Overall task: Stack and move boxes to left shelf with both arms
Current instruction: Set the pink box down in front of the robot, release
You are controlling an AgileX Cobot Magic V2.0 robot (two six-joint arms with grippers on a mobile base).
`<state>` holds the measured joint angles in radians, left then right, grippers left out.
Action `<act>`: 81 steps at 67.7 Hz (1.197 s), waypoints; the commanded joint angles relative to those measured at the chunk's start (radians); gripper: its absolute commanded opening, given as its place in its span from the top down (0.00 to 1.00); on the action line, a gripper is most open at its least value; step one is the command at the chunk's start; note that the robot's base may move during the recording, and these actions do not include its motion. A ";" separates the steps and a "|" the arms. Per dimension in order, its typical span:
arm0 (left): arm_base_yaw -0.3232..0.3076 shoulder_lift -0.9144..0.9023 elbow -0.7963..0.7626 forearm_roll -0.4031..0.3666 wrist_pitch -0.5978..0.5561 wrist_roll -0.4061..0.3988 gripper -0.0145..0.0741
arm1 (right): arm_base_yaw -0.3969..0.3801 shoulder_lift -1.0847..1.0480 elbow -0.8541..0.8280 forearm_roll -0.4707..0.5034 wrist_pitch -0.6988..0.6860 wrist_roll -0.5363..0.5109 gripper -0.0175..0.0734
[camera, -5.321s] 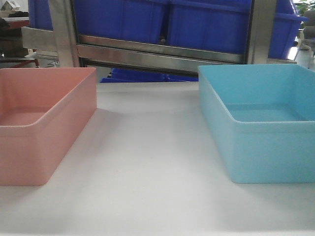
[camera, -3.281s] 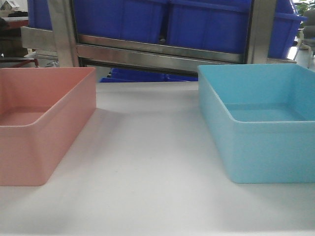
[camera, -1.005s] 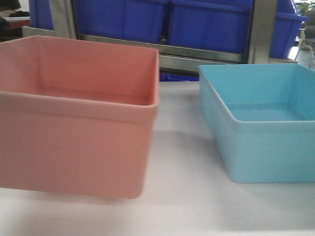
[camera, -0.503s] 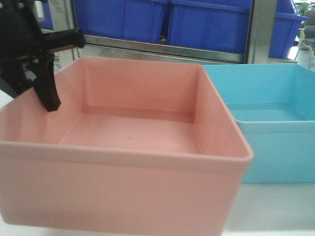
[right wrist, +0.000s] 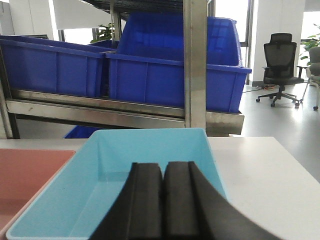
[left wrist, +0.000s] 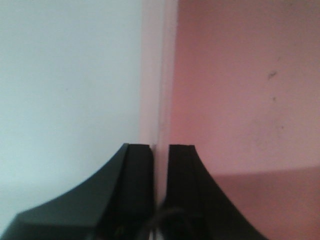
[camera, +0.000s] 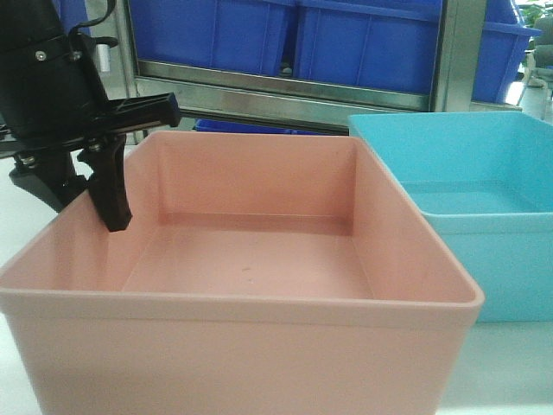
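Observation:
The salmon pink box fills the near left of the front view, and its base is out of frame. My left gripper is shut on the box's left wall. In the left wrist view, the gripper has one finger on each side of the pink wall. The light blue box stands on the white table at the right, partly behind the pink box's right corner. My right gripper is shut and empty short of the near end of the blue box. No shelf level with white rollers is in view.
A steel rack rail runs across the back with dark blue storage bins above it. Both also show in the right wrist view, rail and bins. The white table extends right of the blue box. An office chair stands far right.
The pink box has moved from the left toward the camera and to the right, and now reads larger. My left gripper has come into view on its left wall. The blue box has not moved.

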<state>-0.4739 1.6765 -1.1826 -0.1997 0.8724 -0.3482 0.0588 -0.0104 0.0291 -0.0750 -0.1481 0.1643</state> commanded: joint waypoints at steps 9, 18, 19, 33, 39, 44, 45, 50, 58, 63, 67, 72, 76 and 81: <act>-0.009 -0.045 -0.032 -0.057 0.009 -0.010 0.75 | -0.003 -0.020 -0.018 -0.008 -0.086 -0.001 0.75; -0.009 -0.055 -0.032 -0.049 0.008 -0.010 0.48 | -0.003 -0.020 -0.018 -0.008 -0.086 -0.001 0.75; -0.009 -0.056 -0.032 -0.049 0.008 -0.010 0.45 | -0.003 -0.020 -0.018 -0.008 -0.086 -0.001 0.75; -0.009 -0.158 -0.032 0.011 0.006 0.002 0.40 | -0.003 -0.020 -0.018 -0.008 -0.086 -0.001 0.75; -0.009 -0.249 -0.022 0.028 -0.034 0.066 0.40 | -0.003 -0.020 -0.018 -0.008 -0.086 -0.001 0.75; -0.009 -0.325 0.019 0.030 -0.125 0.136 0.40 | -0.003 -0.020 -0.018 -0.008 -0.086 -0.001 0.75; -0.009 -0.348 0.029 0.030 -0.144 0.157 0.40 | -0.003 -0.020 -0.018 -0.008 -0.086 -0.001 0.75; -0.009 -0.435 0.100 0.030 -0.253 0.227 0.40 | -0.003 -0.020 -0.018 -0.008 -0.086 -0.001 0.75; -0.009 -0.577 0.218 0.030 -0.452 0.348 0.40 | -0.003 -0.020 -0.018 -0.008 -0.086 -0.001 0.75; -0.009 -0.653 0.295 0.030 -0.562 0.398 0.40 | -0.003 -0.020 -0.018 -0.008 -0.086 -0.001 0.75; -0.002 -0.705 0.348 0.037 -0.637 0.424 0.40 | -0.003 -0.020 -0.018 -0.008 -0.086 -0.001 0.75; 0.026 -0.784 0.434 0.040 -0.718 0.433 0.40 | -0.003 -0.020 -0.018 -0.008 -0.086 -0.001 0.75; 0.059 -0.837 0.498 0.038 -0.762 0.438 0.40 | -0.003 -0.020 -0.018 -0.008 -0.086 -0.001 0.75; 0.103 -0.897 0.566 0.038 -0.794 0.438 0.40 | -0.003 -0.020 -0.018 -0.008 -0.086 -0.001 0.75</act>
<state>-0.4069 0.8484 -0.6539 -0.1625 0.2032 0.0809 0.0588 -0.0104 0.0291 -0.0750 -0.1481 0.1643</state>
